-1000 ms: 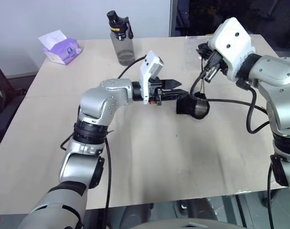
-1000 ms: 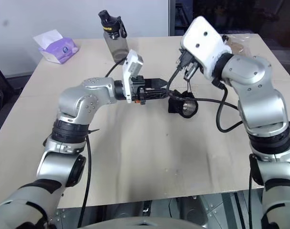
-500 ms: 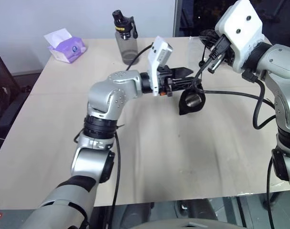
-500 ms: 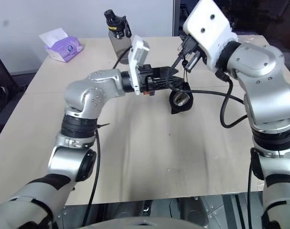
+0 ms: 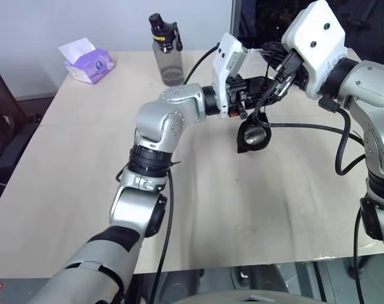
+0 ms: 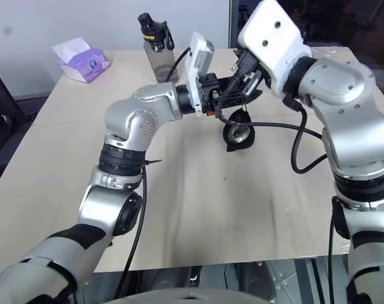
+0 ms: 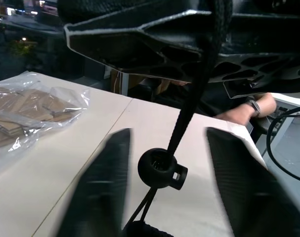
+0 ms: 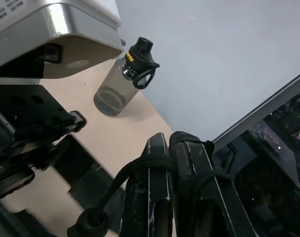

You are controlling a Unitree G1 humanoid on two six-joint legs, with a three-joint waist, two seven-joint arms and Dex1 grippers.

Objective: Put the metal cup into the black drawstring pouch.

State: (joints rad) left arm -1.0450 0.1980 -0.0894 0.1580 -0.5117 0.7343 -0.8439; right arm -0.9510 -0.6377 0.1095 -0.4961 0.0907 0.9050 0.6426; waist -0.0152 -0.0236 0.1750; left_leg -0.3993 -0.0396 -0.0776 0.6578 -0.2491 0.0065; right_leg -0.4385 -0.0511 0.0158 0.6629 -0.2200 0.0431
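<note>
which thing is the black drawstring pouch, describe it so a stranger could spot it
Start at the pale wooden table and look mid-table, just below where the two grippers meet. The black drawstring pouch hangs there by its cord, a small dark fabric bag with the shiny metal cup showing in its mouth, unlike the tall grey bottle behind.

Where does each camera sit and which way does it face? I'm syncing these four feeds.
Left and right eye views: on the head, looking forward and down at the table; both arms, black drawstring pouch hanging with the metal cup inside.
Left wrist view: looks along the left gripper, its fingers either side of the cord lock; plastic bag beyond.
Right wrist view: looks along the right gripper, shut on the cord; grey bottle beyond.
Shared: cord lock and bottle.
</note>
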